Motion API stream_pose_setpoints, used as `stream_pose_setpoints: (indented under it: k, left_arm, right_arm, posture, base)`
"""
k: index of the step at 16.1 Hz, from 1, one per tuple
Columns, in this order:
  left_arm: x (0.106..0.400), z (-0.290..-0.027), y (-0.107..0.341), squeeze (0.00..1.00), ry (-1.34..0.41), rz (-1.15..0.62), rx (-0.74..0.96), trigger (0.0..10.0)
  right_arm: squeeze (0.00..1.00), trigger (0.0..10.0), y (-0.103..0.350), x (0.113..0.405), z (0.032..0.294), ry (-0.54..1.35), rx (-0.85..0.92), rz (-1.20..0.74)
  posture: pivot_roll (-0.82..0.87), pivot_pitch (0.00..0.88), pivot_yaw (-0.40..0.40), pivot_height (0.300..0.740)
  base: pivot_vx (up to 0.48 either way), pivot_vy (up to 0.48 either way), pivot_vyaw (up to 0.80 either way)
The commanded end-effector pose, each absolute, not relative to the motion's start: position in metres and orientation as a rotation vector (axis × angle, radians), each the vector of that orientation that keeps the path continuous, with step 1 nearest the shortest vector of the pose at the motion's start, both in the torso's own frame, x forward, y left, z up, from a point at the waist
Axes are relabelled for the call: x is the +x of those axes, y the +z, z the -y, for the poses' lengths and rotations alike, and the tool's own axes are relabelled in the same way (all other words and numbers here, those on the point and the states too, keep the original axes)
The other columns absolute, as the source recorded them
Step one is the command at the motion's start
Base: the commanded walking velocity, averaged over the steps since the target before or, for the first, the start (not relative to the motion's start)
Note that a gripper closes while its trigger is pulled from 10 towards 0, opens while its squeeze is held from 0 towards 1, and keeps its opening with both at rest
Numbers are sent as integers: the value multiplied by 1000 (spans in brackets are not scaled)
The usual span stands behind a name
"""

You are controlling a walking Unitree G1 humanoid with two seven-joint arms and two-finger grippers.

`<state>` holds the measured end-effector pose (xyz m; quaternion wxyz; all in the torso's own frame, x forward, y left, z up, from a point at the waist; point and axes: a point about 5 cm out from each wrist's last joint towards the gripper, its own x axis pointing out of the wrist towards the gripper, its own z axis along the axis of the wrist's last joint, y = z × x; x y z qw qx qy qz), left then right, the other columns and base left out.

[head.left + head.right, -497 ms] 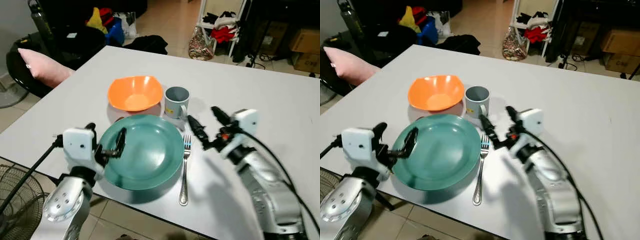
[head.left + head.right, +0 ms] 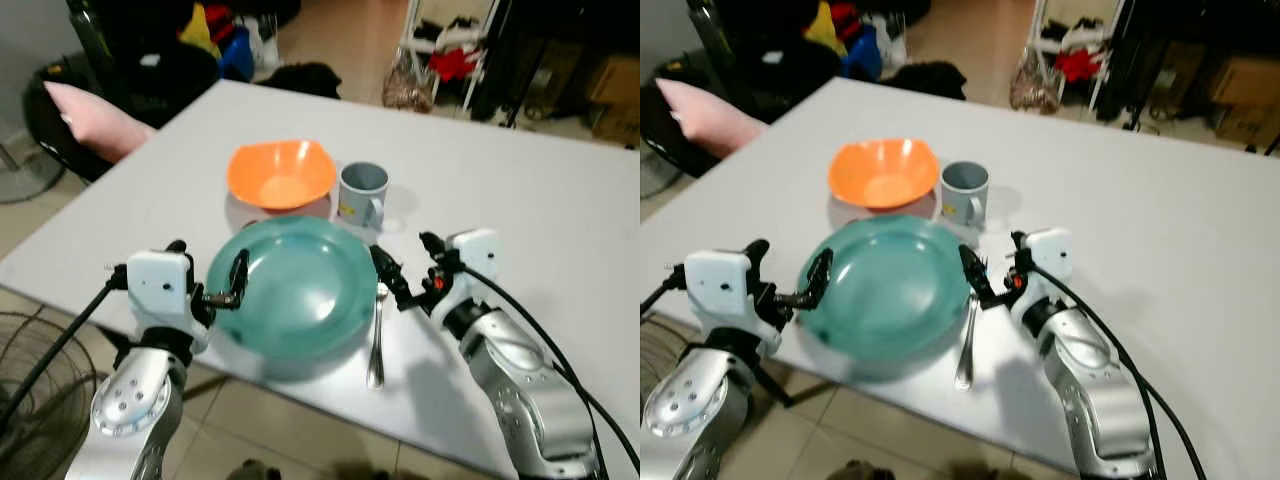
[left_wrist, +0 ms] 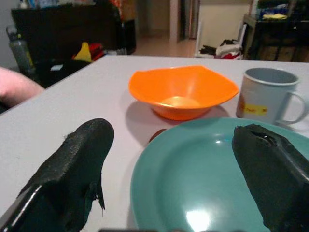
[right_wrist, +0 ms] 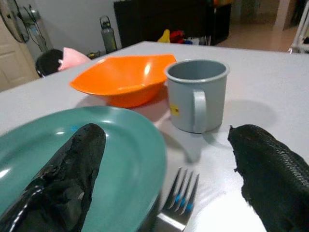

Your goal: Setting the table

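The teal plate [image 2: 290, 288] lies at the counter's [image 2: 520, 200] near edge, stiff, glossy, probably slippery; best pinched by its rim. Fork [image 2: 377, 335] just right. Left gripper [image 2: 212, 283] and right gripper [image 2: 408, 268] spread wide, flanking them.

Both silver arms reach forward and bend inward at the wrists. The left gripper [image 2: 212, 274] has its two black fingers [image 3: 72, 169] spread apart, holding nothing. The right gripper [image 2: 408, 265] likewise has its fingers [image 4: 270, 169] parted and empty, angled toward the left
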<state>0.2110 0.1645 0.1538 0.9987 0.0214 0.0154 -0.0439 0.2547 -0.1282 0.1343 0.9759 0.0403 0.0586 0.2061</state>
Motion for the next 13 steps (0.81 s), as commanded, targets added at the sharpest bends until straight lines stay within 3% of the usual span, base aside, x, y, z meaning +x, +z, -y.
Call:
stream_pose_setpoints:
  k: [1, 8, 13]
  left_arm:
    - [212, -164, 155, 0, -89, -26, 51, 10000]
    - [208, -164, 154, 0, -98, -42, 55, 10000]
    - [205, -164, 153, 0, -93, -54, 50, 10000]
  right_arm:
    - [0, 10000, 136, 254, 129, 403, 54, -123]
    - [0, 10000, 135, 252, 133, 384, 60, -135]
    - [0, 10000, 134, 249, 130, 390, 64, -151]
  posture:
    - [-92, 0, 53, 740]
    - [-84, 0, 65, 740]
    - [-70, 0, 60, 740]
  base:
    - [0, 0, 0]
    - [0, 0, 0]
    - [-269, 0, 0]
